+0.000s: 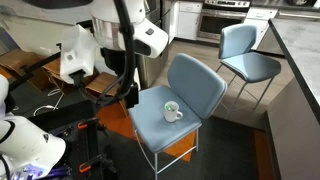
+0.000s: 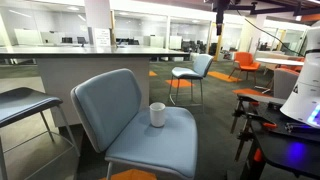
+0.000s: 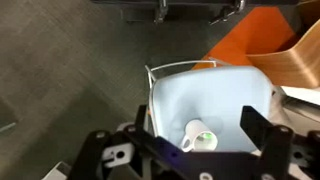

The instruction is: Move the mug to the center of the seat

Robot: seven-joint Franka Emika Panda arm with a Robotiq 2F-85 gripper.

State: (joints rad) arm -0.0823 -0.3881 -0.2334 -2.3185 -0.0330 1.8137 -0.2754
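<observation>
Two dark fingers point(image 3: 253, 128) of the gripper point(image 3: 196, 115) stand spread wide in the wrist view, with nothing caught between them. The mug point(image 3: 201, 137) shows in the gap between them, lower than their tips. It sits upright on the seat point(image 3: 225, 95), its greenish inside facing up and its handle turned toward the finger on the picture's left side. Neither finger touches it. Beyond the fingertips the pale seat runs out to its far edge and thin white frame, then to grey carpet point(image 3: 70, 70). Past the finger on the picture's right side lies an orange surface point(image 3: 245, 45). In both exterior views the mug point(image 1: 172, 111) point(image 2: 157, 114) rests roughly at the middle of the seat point(image 1: 150, 125) point(image 2: 170, 140), not against the curved backrest point(image 1: 198, 85). In an exterior view the gripper point(image 1: 130, 93) hangs by the seat's edge, apart from the mug; its height above the padding cannot be told. A second blue-grey chair point(image 1: 247, 50) stands well beyond.
</observation>
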